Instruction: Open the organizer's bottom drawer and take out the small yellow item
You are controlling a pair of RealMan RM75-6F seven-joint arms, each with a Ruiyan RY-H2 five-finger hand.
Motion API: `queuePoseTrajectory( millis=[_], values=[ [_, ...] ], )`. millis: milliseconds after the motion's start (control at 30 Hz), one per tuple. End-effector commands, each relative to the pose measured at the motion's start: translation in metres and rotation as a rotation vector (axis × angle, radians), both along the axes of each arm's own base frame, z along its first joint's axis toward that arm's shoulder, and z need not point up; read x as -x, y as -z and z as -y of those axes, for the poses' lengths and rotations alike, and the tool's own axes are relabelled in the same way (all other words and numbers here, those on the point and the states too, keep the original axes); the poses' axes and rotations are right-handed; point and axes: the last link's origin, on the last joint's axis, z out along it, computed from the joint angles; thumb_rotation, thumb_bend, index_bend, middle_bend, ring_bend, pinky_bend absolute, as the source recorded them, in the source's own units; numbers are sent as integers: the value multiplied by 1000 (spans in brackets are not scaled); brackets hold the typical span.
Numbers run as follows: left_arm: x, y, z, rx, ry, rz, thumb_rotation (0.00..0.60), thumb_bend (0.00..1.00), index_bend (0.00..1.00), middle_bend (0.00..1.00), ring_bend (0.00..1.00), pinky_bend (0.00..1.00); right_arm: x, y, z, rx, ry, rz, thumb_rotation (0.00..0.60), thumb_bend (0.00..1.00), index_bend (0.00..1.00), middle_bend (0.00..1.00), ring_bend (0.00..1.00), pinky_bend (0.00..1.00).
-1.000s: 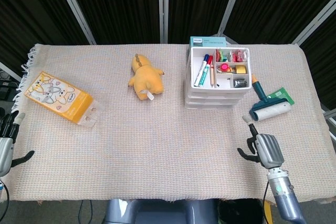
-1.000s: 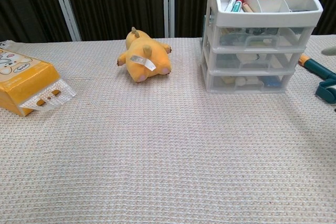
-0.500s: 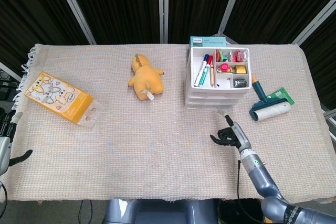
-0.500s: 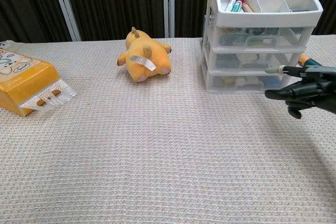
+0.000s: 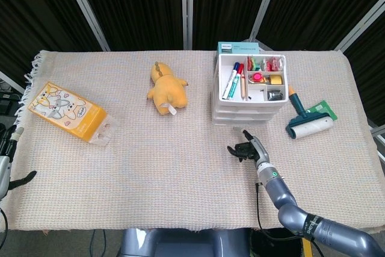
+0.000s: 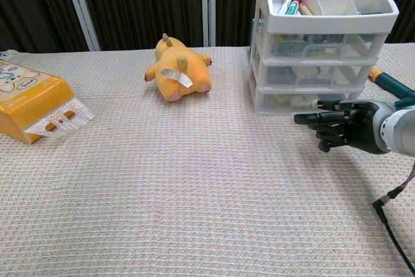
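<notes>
My right hand [image 6: 343, 126] at right of frame, empty, fingers partly curled and close together, just before organizer [image 6: 316, 43] bottom drawer [image 6: 305, 100], still closed. Yellow item inside, not discernible. Hook fingertips under drawer lip, pull straight. Left hand [image 5: 6, 164] lower left, idle, empty.

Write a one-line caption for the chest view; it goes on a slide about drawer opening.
Right hand reaches toward the closed bottom drawer of the organizer, holding nothing.

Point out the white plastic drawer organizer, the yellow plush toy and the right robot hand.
White plastic drawer organizer [image 6: 260, 69], chest view, left side wall.
Yellow plush toy [image 5: 168, 90], head view, its back.
Right robot hand [image 6: 347, 126], chest view, back of the hand.
</notes>
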Motion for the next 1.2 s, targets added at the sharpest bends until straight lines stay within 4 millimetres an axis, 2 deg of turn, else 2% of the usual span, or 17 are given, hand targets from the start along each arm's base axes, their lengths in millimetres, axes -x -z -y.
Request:
queuePoseTrajectory(
  millis=[33,500,1200],
  values=[
    [0,-1,0,-3,0,1,600,19,0,0,0,0,-3,4,5,-9,10,19,600,260,196,892,908,747],
    [0,0,-2,7,-4,9,600,19,0,0,0,0,2,8,17,-16,101,110,600,260,154,890,908,746],
    [-2,-3,-1,-5,10,13,600,20,0,0,0,0,6,13,30,-91,246,327,600,264,173,890,908,746]
  ],
)
